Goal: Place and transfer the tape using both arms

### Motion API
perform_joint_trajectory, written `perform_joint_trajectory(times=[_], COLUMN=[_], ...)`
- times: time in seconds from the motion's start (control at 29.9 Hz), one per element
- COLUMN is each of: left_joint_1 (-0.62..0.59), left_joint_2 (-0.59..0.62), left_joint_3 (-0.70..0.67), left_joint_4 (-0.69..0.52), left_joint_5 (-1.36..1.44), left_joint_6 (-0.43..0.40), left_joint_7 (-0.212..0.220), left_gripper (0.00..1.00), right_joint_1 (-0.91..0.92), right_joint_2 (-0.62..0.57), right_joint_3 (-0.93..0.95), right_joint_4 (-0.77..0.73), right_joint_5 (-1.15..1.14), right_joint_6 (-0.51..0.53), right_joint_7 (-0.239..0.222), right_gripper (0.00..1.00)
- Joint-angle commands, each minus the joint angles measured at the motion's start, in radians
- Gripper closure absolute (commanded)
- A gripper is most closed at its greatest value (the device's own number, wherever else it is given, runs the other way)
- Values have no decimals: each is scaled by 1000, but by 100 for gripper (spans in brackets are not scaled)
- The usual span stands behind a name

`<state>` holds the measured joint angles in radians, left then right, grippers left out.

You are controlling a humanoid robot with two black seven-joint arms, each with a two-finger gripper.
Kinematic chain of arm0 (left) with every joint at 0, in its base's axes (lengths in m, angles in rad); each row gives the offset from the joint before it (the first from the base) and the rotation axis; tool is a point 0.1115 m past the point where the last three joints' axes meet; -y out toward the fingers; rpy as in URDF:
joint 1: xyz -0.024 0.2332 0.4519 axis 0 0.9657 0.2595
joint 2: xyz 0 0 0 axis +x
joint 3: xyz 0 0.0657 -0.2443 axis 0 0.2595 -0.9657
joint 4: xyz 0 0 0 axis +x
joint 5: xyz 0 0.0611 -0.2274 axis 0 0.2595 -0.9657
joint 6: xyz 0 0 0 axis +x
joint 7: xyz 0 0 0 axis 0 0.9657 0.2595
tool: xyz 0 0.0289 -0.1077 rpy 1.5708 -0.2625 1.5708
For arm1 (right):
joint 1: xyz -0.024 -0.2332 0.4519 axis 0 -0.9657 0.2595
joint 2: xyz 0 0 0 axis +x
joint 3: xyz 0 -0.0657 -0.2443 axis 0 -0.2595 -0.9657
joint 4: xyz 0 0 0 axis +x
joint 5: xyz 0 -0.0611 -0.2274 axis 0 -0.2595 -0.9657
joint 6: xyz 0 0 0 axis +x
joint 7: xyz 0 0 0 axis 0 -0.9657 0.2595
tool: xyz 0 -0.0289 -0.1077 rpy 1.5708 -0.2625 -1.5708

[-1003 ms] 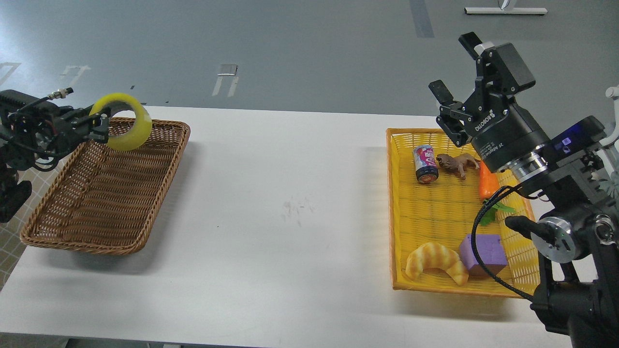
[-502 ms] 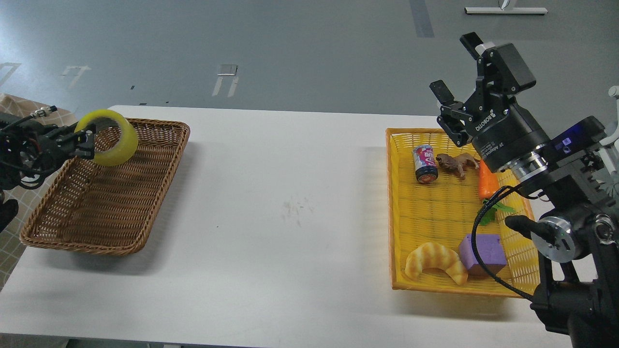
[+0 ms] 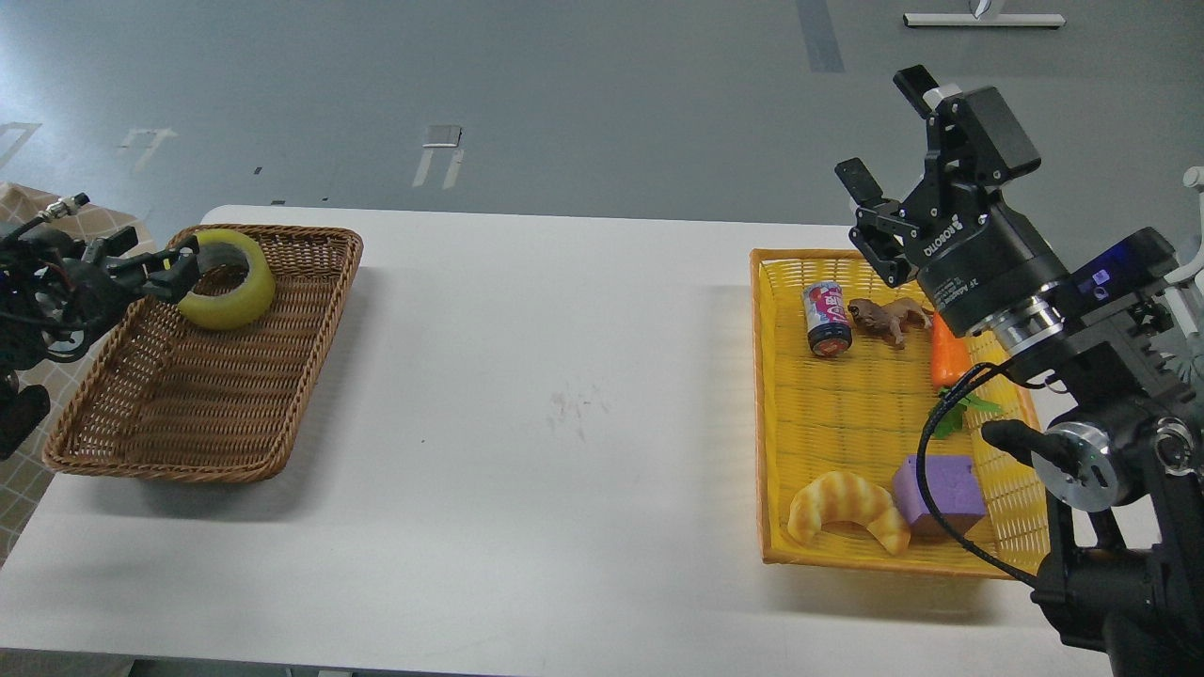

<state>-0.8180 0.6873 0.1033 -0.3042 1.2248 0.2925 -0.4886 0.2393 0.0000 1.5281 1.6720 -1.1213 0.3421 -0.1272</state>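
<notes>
The tape (image 3: 229, 293), a yellow roll, lies flat and low in the far left corner of the brown wicker basket (image 3: 216, 414). My left gripper (image 3: 181, 271) comes in from the left edge, and its dark fingers are open at the roll's wall, letting it go. My right gripper (image 3: 879, 132) is open and empty, held high above the far edge of the yellow basket (image 3: 767, 404).
The yellow basket holds a small can (image 3: 827, 319), a toy lion (image 3: 889, 320), a carrot (image 3: 948, 362), a purple block (image 3: 938, 494) and a croissant (image 3: 849, 509). The white table (image 3: 564, 404) lies between the two baskets.
My left gripper has moved a little sideways over the wicker basket and opened to let go of the tape. The roll now lies flat. The wicker basket shifted slightly. The right arm has not moved.
</notes>
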Motion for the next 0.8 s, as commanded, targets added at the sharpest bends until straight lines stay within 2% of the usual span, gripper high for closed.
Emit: perform_joint_trajectory(times=[0.0,0.13,0.23,0.3,0.33,0.37,0.4,0.5,0.53,0.67,0.74,0.77], left_joint_1=[-13,-24,-67,-116,-157,-183,-216,-265,-286,-328,-337,-336], left_joint_2=[-2,-3,-3,1,9,11,14,31,52,118,190,205], left_joint_3=[-7,-2,-2,-7,-10,-10,-13,-14,-14,-22,-69,-88], left_joint_4=[0,-1,-3,-13,-24,-29,-35,-68,-103,-277,-453,-501], left_joint_5=[-40,-161,-183,-186,-194,-203,-231,-330,-384,-471,-540,-556], left_joint_6=[-6,-22,-91,-220,-350,-424,-541,-712,-736,-731,-707,-698], left_joint_7=[0,0,0,0,0,0,0,0,0,0,0,0], left_gripper=[0,0,0,0,0,0,0,0,0,0,0,0], right_joint_1=[-1,-2,-2,-1,-2,0,0,-2,-2,-2,-2,-2], right_joint_2=[0,0,0,0,0,0,0,0,0,0,0,0], right_joint_3=[0,0,-2,-6,-15,-17,-19,-19,-19,-20,-20,-20], right_joint_4=[2,2,0,-1,-4,-5,-5,-5,-5,-5,-5,-5], right_joint_5=[0,0,0,0,0,-2,-2,-2,-2,-2,-2,-2], right_joint_6=[0,0,1,1,1,1,1,1,1,1,1,1], right_joint_7=[0,0,0,0,0,0,0,0,0,0,0,0], right_gripper=[0,0,0,0,0,0,0,0,0,0,0,0])
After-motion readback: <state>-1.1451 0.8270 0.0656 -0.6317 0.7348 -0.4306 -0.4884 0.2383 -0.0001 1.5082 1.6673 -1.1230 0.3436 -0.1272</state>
